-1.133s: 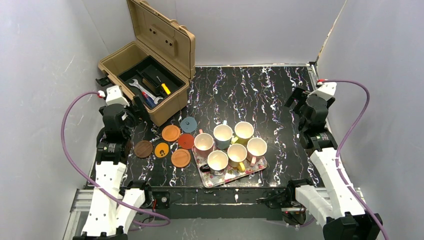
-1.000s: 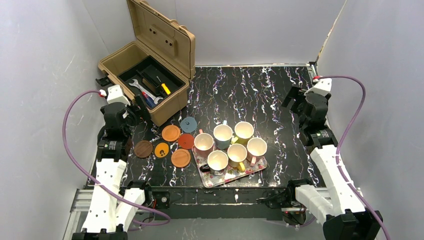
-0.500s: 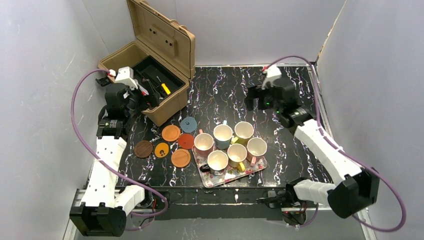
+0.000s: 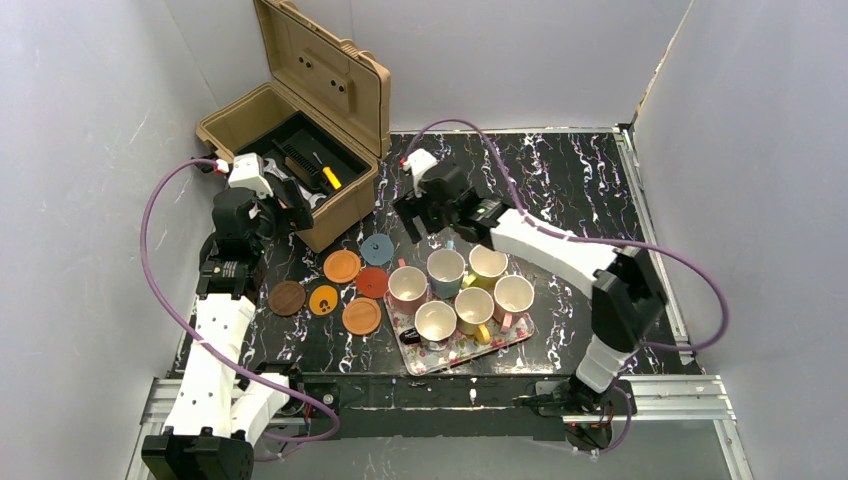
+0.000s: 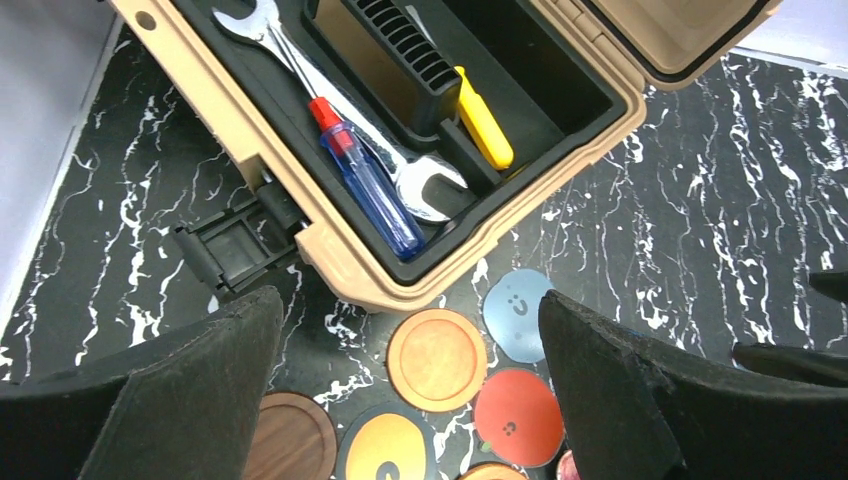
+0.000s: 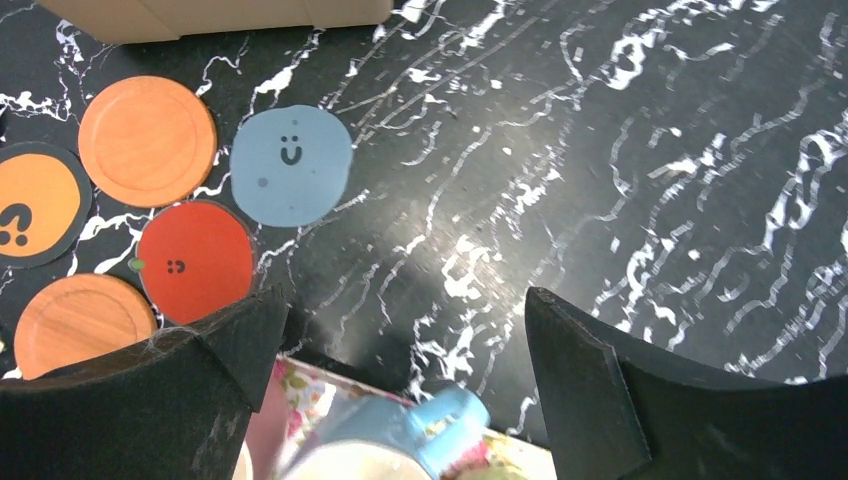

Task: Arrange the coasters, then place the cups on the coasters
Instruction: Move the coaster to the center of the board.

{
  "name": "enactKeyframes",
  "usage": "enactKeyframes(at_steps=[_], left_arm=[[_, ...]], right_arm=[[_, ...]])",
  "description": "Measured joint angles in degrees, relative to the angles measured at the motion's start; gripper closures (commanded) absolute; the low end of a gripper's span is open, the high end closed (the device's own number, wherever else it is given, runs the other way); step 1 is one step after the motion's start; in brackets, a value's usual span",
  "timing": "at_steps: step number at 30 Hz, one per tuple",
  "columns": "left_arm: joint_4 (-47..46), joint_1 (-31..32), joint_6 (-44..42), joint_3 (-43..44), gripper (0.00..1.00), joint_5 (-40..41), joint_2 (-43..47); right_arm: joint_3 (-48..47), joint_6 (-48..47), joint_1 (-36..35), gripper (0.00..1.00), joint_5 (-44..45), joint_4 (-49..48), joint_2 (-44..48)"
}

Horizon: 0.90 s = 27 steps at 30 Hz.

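On the tray (image 4: 465,350), 6 cups (image 4: 446,270); alongside, 6 coasters (image 4: 342,266)

I see a black, white-veined table (image 4: 560,180), a tan toolbox (image 4: 320,75), a floral tray (image 4: 455,353), a blue-grey coaster (image 6: 290,165), a red coaster (image 6: 195,262).

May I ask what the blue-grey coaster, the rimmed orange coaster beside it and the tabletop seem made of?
Blue-grey coaster: matte, flat, printed face; perhaps card or silicone.
Orange coaster: likely wood, faint grain, turned rim, satin.
Tabletop: glossy black, white veining; marble or laminate, unclear.
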State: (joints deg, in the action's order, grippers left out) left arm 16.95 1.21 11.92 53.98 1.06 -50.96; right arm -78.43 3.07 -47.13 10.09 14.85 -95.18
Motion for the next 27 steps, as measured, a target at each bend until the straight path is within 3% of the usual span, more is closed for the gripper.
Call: enactKeyframes(at_steps=[12,27], left_arm=[[0.0,2.0,-2.2,0.0,0.02,4.0,-0.2],[-0.1,2.7,-2.3,0.0,0.02,4.1,-0.2]], right_arm=[[-5.9,1.6,-7.1,0.01,1.6,-7.2,-17.8],[-10.3,2.6,-9.3,0.01,2.2,-13.2,-27.6]])
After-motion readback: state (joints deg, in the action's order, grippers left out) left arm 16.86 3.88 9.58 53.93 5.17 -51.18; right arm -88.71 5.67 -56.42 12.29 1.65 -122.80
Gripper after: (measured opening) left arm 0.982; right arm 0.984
